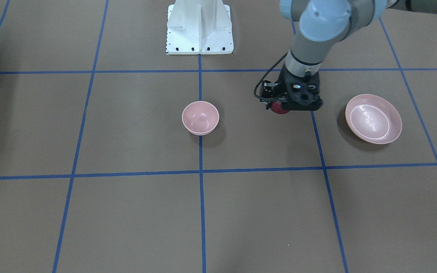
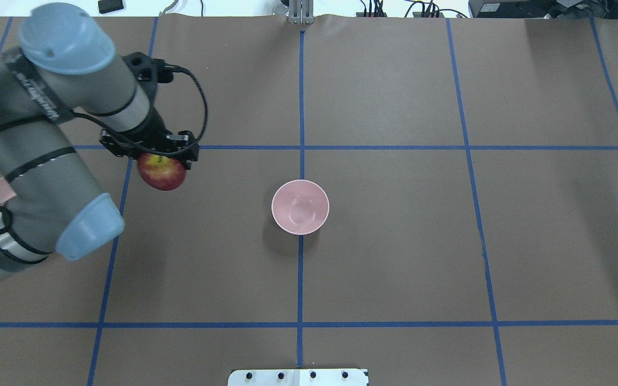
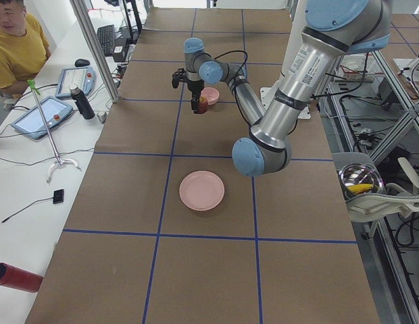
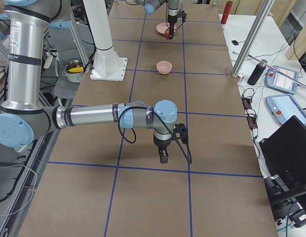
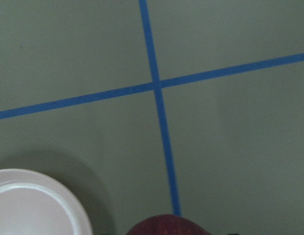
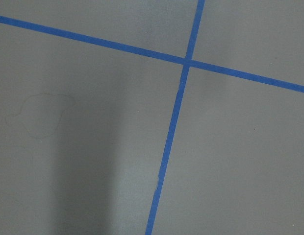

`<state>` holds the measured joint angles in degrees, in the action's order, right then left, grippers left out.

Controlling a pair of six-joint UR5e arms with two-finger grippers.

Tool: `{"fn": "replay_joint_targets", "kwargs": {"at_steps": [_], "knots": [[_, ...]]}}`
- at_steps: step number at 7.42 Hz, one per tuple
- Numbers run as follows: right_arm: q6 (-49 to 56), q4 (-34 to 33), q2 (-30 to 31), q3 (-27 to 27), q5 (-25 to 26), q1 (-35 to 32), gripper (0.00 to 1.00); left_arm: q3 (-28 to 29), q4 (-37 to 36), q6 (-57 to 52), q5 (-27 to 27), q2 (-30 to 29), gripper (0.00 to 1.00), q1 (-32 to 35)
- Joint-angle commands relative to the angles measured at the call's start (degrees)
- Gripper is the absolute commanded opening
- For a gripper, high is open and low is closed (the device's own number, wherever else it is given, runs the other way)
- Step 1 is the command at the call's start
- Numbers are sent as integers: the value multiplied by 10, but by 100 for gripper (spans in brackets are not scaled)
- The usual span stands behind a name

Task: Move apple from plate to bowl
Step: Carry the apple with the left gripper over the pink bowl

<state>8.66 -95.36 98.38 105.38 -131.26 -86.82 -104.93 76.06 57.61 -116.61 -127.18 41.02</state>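
Observation:
My left gripper (image 2: 161, 163) is shut on the dark red apple (image 2: 162, 172), which has a yellow patch near its top, and holds it above the brown table. It hangs between the plate and the bowl, nearer the bowl. In the front view the apple (image 1: 279, 108) shows under the gripper (image 1: 285, 106). The wide, shallow pink plate (image 1: 373, 118) holds nothing. The small, deep pink bowl (image 1: 200, 117) stands at the table's middle, also with nothing in it (image 2: 300, 207). My right gripper (image 4: 164, 158) shows only in the exterior right view, low over the table; I cannot tell whether it is open.
Blue tape lines (image 2: 301, 107) divide the brown table into squares. The robot's white base (image 1: 199, 28) stands at the table's edge. An operator (image 3: 17, 44) sits beyond the side bench with tablets and a bottle.

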Motion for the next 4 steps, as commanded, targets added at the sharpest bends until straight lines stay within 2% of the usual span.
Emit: {"fn": "replay_joint_targets", "kwargs": {"at_steps": [1, 2, 4], "knots": [[-1, 0, 1, 0, -1, 0, 100, 118, -7, 106, 42, -142, 0, -60], [-2, 0, 1, -1, -2, 0, 100, 184, 9, 129, 56, -191, 0, -75], [-2, 0, 1, -1, -4, 0, 100, 277, 125, 155, 67, -205, 0, -103]]}}
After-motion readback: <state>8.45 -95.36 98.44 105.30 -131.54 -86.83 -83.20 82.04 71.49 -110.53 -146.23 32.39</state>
